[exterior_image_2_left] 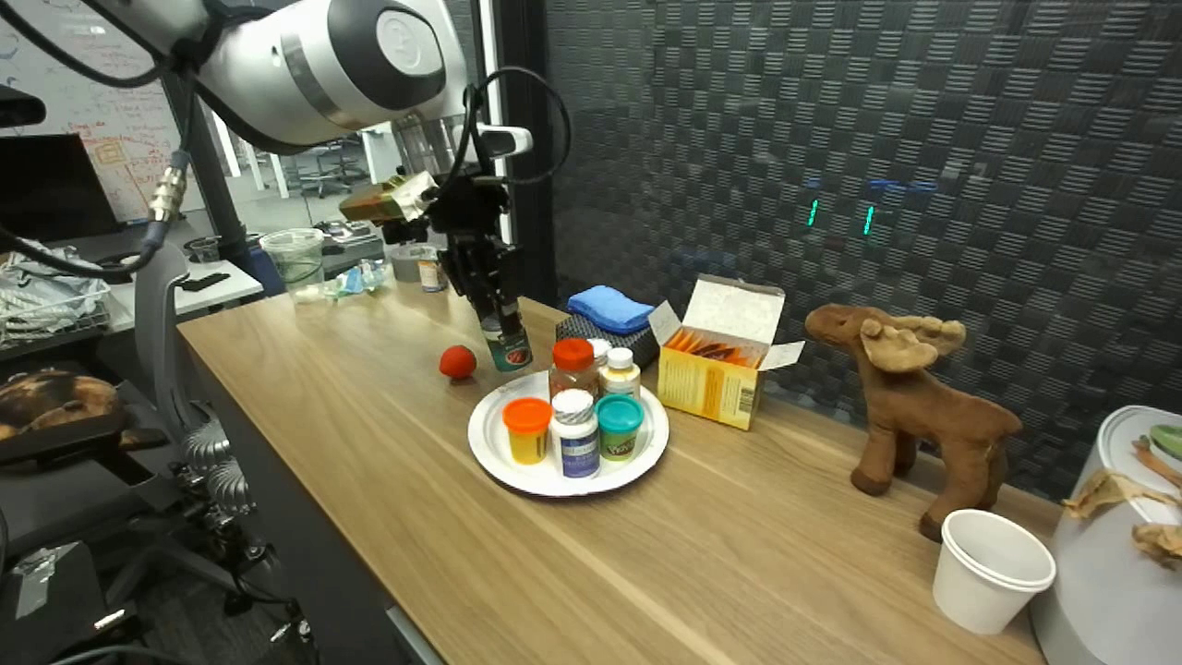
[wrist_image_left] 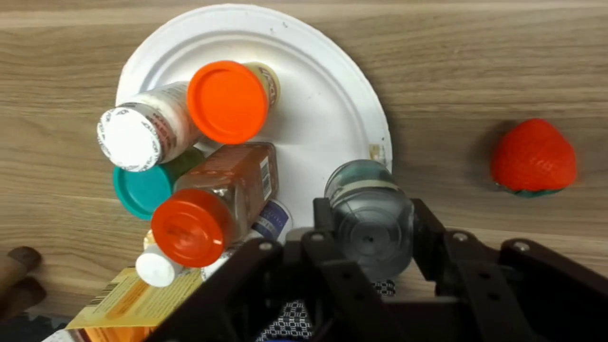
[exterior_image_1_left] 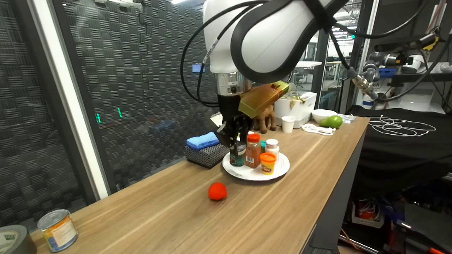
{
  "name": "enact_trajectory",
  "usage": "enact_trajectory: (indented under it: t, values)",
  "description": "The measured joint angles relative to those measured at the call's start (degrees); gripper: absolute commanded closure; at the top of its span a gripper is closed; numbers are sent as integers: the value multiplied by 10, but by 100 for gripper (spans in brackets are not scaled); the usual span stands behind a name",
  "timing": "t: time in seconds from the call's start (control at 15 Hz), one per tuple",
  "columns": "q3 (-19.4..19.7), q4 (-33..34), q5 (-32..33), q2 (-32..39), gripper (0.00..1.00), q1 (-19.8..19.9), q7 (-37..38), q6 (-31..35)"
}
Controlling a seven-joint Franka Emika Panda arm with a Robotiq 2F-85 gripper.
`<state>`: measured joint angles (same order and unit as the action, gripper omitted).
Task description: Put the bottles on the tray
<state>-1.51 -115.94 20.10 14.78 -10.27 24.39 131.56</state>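
The pincer (wrist_image_left: pixel 373 225) clasps a clear, cylindrical jar (wrist_image_left: pixel 369 216) near a round plate (wrist_image_left: pixel 327 114).

A round white plate (wrist_image_left: pixel 313 109) lies flat. Upright on it stand a clear red-capped bottle (exterior_image_1_left: pixel 253 153) with reddish-brown contents and a white bottle (exterior_image_2_left: pixel 577 443) with purple label and white cap. Two more white-capped bottles (exterior_image_2_left: pixel 621 377) show, partly hidden, at its edge. A clear, green-labelled bottle (wrist_image_left: pixel 370 228) is held at its rim, contact unclear.
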Motion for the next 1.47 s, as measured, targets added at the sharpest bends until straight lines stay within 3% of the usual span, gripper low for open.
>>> enact_trajectory:
  t: [0.87, 0.93, 1.07, 1.27, 1.47]
  values:
    - [23, 86, -3, 94, 82, 3, 15, -32]
    - [23, 88, -3, 97, 33, 3, 15, -34]
    - [24, 91, -5, 100, 26, 3, 15, -38]
    - [23, 92, -12, 103, 3, 3, 14, -39]
    - [23, 92, -14, 102, 0, 2, 14, -39]
